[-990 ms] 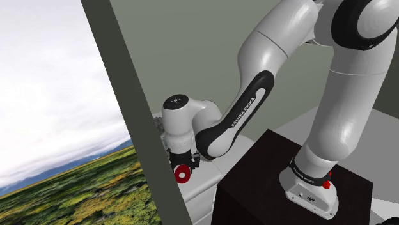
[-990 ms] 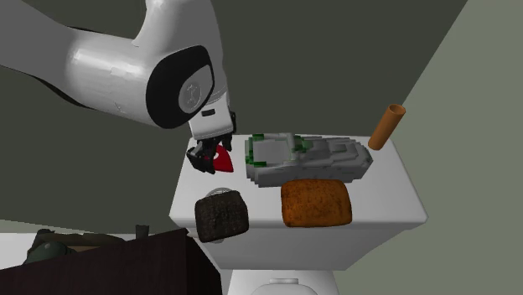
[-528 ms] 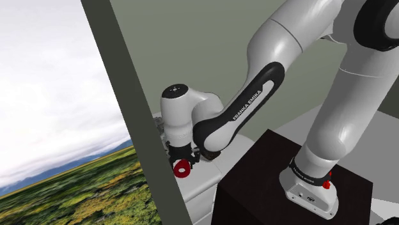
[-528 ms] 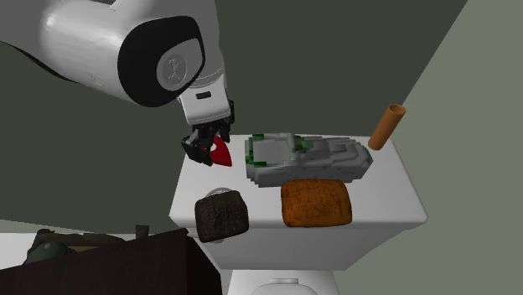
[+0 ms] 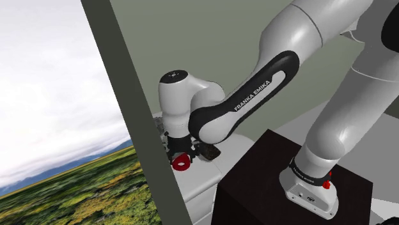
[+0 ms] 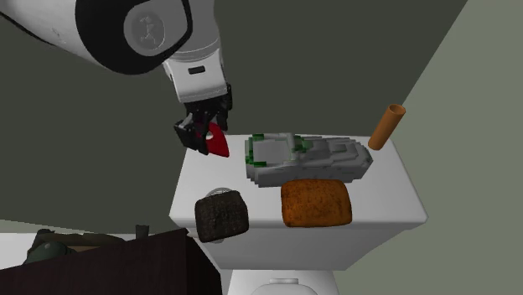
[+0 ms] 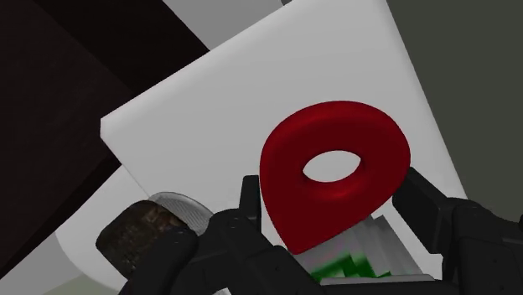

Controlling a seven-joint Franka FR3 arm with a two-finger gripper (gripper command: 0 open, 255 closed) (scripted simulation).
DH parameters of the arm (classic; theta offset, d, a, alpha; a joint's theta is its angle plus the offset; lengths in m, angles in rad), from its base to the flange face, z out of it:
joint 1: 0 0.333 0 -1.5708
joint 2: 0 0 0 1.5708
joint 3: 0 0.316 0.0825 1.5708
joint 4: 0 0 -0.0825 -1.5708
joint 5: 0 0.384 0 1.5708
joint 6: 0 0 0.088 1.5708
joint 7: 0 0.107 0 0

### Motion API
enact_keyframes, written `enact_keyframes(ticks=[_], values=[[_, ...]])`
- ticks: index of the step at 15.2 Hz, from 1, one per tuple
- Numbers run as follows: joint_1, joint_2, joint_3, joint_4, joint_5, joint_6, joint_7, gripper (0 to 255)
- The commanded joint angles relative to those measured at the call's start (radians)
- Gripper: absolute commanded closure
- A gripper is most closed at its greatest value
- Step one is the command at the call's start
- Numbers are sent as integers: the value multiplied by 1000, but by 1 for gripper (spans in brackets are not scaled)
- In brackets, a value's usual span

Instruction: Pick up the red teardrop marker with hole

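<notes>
Shoulder view shows the white arm [image 5: 256, 102] rising from its dark stand [image 5: 268, 185], folding over and turning its wrist downward beside a grey wall post [image 5: 137, 115]. From the second exterior view, a white tank [image 6: 394, 205] sits below, carrying a grey-green blocky toy [image 6: 306, 157], a brown square block [image 6: 315, 203] and a dark lump [image 6: 222, 216]. The black gripper [image 6: 205, 138] hangs over that view's left end of the tank. Its fingers are pinched on the red teardrop marker [image 7: 335, 180], pointed end toward the palm, hole in plain sight.

"FRANKA EMIKA" on the arm [image 5: 259, 94]
</notes>
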Motion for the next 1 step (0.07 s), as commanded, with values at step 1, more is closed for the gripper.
enact_keyframes(ticks=[1], values=[[-1,-7,0,5,9,-10,-7,255]])
